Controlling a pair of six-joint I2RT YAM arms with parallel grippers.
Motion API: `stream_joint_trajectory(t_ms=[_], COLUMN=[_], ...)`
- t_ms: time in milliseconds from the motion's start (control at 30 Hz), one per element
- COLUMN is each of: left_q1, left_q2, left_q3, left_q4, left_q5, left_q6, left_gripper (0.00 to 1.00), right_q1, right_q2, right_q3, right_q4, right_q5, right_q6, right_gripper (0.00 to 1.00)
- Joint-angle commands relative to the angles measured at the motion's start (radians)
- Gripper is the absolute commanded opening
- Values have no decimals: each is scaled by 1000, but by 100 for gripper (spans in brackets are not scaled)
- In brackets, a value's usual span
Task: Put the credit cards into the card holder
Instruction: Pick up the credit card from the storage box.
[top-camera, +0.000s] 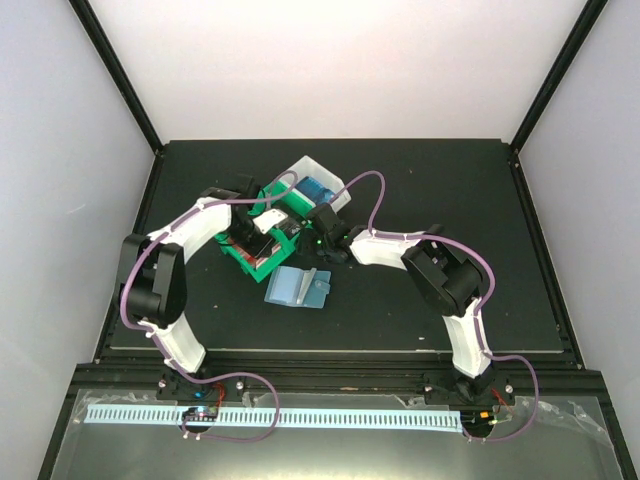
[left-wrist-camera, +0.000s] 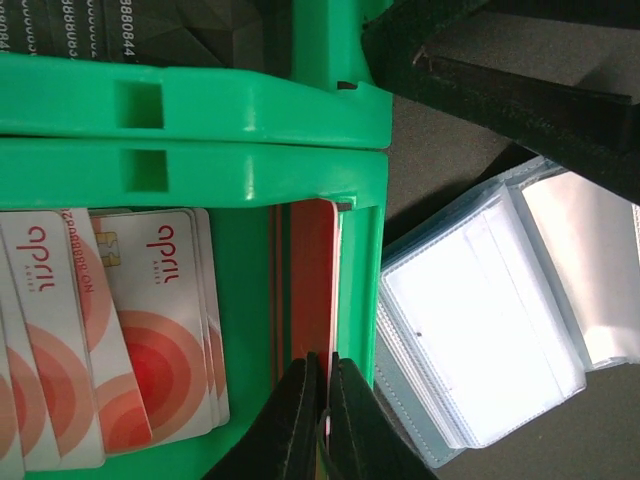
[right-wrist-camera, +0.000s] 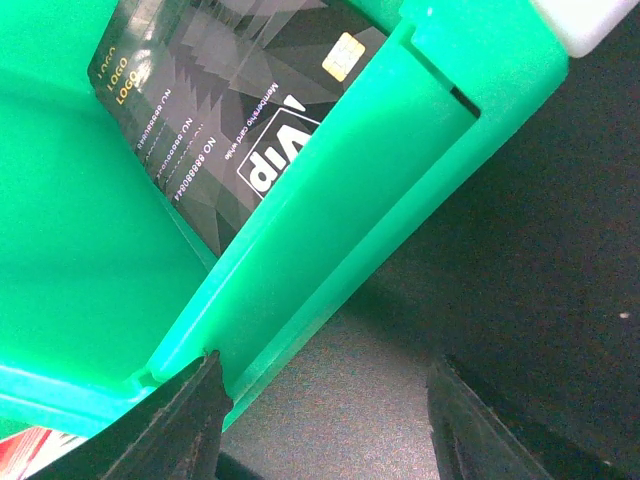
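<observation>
The green bin (left-wrist-camera: 200, 110) is moulded plastic, smooth, with a soft sheen along its rims. The red-and-white cards (left-wrist-camera: 150, 330) lying in it are thin plastic with a smooth, lightly glossy face. The red card (left-wrist-camera: 310, 270) looks plain and satin. The black cards (right-wrist-camera: 230, 110) are glossier, with a faceted print. One of them carries a gold chip (right-wrist-camera: 343, 55) that looks like shiny metal. The card holder (left-wrist-camera: 480, 320) has clear, shiny plastic sleeves inside a matt teal cover. The table (right-wrist-camera: 560, 250) is matt black and finely grainy. The left gripper (left-wrist-camera: 325, 372) has matt black fingers.
</observation>
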Motion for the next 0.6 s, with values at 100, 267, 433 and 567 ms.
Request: stream_joint_trajectory(t_ms=[100, 267, 433, 567], left_q1=[25, 38, 45, 46], left_q2=[-60, -87, -142, -229], left_q3=[29, 19, 18, 20], left_q4=[-21, 2, 25, 39], left_q5=[74, 49, 6, -7], left_q6=[4, -8, -36, -73], left_gripper=[2, 1, 2, 2], right_q1=[21, 21, 21, 18], right_q2=[27, 23, -4, -74], right_q3=[-14, -14, -15, -30], right_q4=[-121, -122, -139, -152], right_q5=[24, 26, 49, 85], right_q6=[-29, -30, -43, -61], right_gripper=[57, 57, 57, 58])
